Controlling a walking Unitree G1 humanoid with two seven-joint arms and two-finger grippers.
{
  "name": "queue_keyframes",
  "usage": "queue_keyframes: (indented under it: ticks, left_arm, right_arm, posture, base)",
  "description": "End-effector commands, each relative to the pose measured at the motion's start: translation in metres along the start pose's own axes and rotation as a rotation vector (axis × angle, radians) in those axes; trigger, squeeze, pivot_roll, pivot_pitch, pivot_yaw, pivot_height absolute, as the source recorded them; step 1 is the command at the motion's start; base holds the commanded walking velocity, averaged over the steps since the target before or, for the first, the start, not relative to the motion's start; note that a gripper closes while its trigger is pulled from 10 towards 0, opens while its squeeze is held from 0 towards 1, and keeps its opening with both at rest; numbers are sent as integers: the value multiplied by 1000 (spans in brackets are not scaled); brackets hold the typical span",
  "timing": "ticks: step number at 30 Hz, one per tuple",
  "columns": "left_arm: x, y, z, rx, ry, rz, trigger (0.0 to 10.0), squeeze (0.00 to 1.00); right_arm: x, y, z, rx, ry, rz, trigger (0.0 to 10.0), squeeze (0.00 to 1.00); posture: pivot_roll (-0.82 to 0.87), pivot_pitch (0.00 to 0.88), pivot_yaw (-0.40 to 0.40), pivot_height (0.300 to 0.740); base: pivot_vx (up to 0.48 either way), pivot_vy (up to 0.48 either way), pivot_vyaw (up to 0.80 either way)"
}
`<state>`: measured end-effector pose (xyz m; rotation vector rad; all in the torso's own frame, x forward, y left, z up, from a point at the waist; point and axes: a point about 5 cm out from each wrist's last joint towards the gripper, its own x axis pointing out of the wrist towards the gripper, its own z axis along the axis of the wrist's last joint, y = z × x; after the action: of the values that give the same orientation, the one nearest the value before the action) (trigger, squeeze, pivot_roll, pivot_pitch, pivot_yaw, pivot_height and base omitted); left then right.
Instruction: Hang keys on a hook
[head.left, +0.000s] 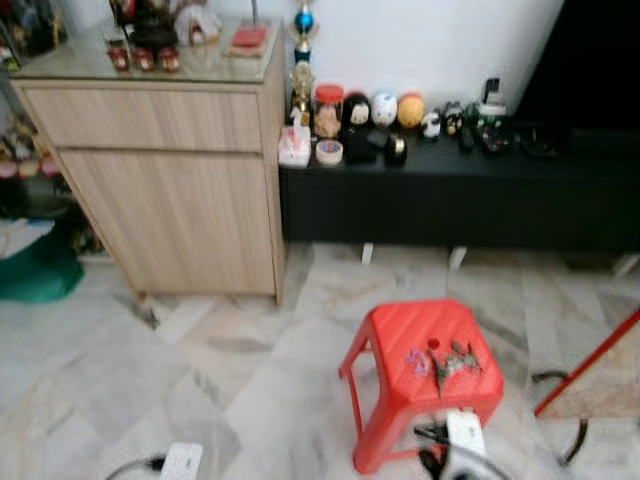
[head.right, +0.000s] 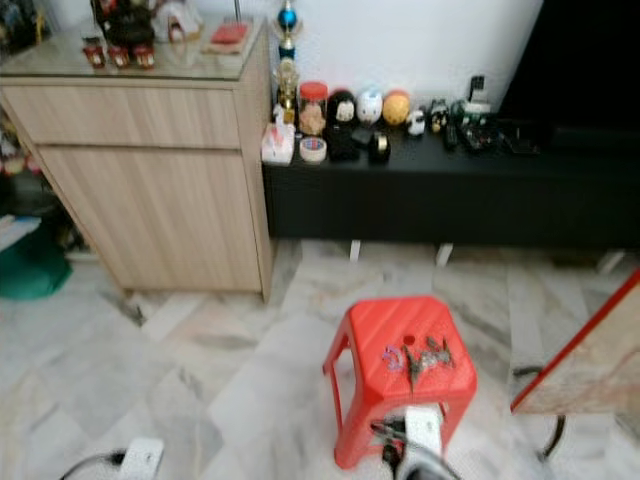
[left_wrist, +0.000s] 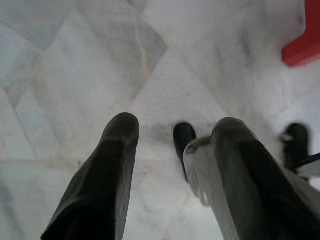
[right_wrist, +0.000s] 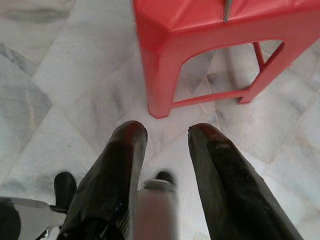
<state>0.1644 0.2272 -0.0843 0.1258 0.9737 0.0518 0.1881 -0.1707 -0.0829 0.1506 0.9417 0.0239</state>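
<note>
A bunch of dark keys with a small purple tag lies on top of a red plastic stool on the marble floor, at the lower right of the eye views. My right gripper hangs open low over the floor, just short of the stool, with nothing between its fingers. A grey sliver, maybe a key, sticks over the stool's top edge. My left gripper is open above bare marble tiles, well to the left of the stool, whose red corner shows.
A light wooden cabinet stands at the back left, with a long black low bench carrying jars and toys beside it. A green item lies at far left. A red-edged board leans at right.
</note>
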Motion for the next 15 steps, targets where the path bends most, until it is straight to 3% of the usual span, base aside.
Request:
queue_keyframes:
  ticks: [1, 11, 15]
  left_arm:
    - [0, -7, -3, -17, 12, -30, 10000, 0]
    - [1, -6, 3, -52, -20, -9, 10000, 0]
    - [1, -6, 5, -29, -26, -9, 10000, 0]
  right_arm:
    - [-1, -9, 2, -1, -5, -22, 10000, 0]
    - [-1, -9, 5, 4, -15, -28, 10000, 0]
    - [-1, -10, 6, 7, -13, -30, 10000, 0]
  posture:
    - [-23, 0, -30, 740]
    - [-25, 3, -34, 740]
    - [-29, 12, -34, 740]
  base:
    - [0, 0, 0]
    - [0, 0, 0]
    - [0, 0, 0]
